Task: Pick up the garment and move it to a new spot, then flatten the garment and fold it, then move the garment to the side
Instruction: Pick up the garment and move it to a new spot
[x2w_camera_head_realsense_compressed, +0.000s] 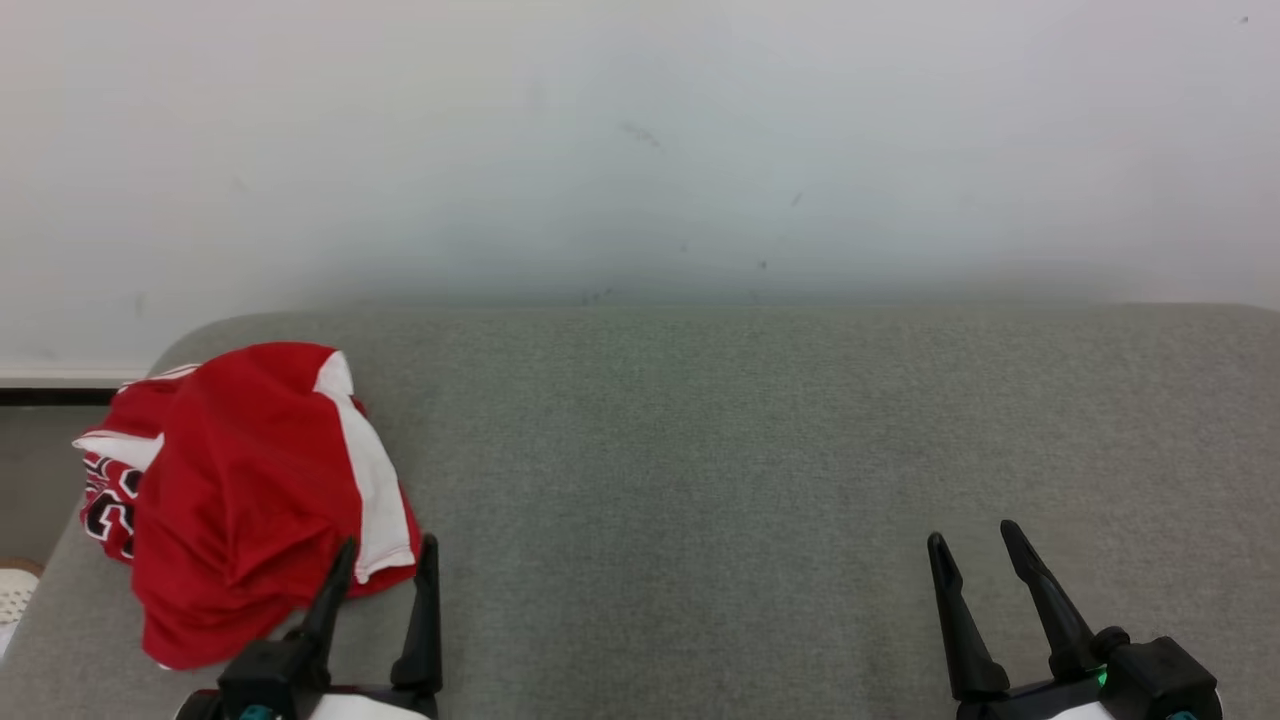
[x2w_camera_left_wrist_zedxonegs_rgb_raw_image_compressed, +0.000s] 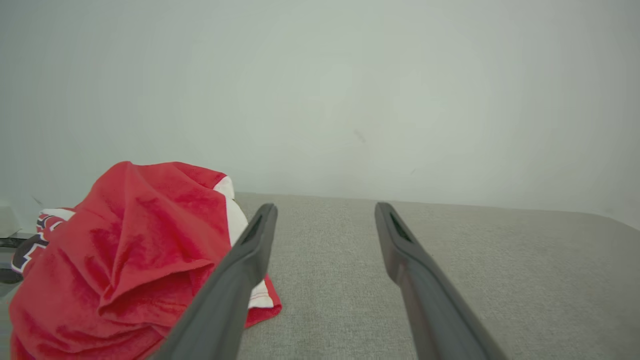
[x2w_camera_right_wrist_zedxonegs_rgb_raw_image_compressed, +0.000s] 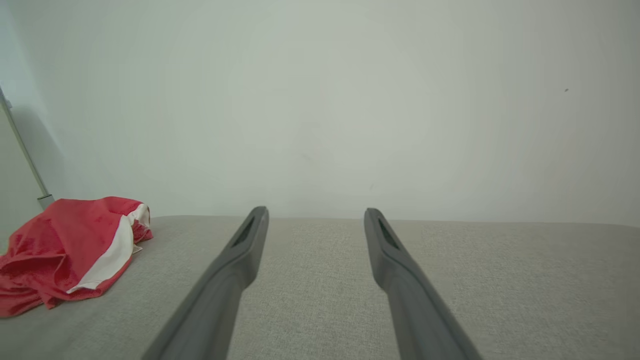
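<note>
The garment (x2w_camera_head_realsense_compressed: 240, 490) is a crumpled red jersey with white side stripes and black-and-white lettering, heaped at the left end of the grey cushioned surface (x2w_camera_head_realsense_compressed: 700, 480). My left gripper (x2w_camera_head_realsense_compressed: 388, 553) hovers open at the heap's near right edge, one finger over the cloth, nothing between the fingers. In the left wrist view the garment (x2w_camera_left_wrist_zedxonegs_rgb_raw_image_compressed: 125, 255) bulges to the left of the open left gripper (x2w_camera_left_wrist_zedxonegs_rgb_raw_image_compressed: 325, 212). My right gripper (x2w_camera_head_realsense_compressed: 975, 538) stands open far to the right over bare fabric. The right wrist view shows the garment (x2w_camera_right_wrist_zedxonegs_rgb_raw_image_compressed: 70, 250) at far left, well apart from that right gripper (x2w_camera_right_wrist_zedxonegs_rgb_raw_image_compressed: 315, 215).
A pale wall (x2w_camera_head_realsense_compressed: 640, 150) rises directly behind the grey surface. The surface's rounded left corner ends beside the garment, with a dark baseboard strip (x2w_camera_head_realsense_compressed: 50, 397) and a white object (x2w_camera_head_realsense_compressed: 15, 590) on the floor beyond. A thin metal pole (x2w_camera_right_wrist_zedxonegs_rgb_raw_image_compressed: 25, 155) stands at far left.
</note>
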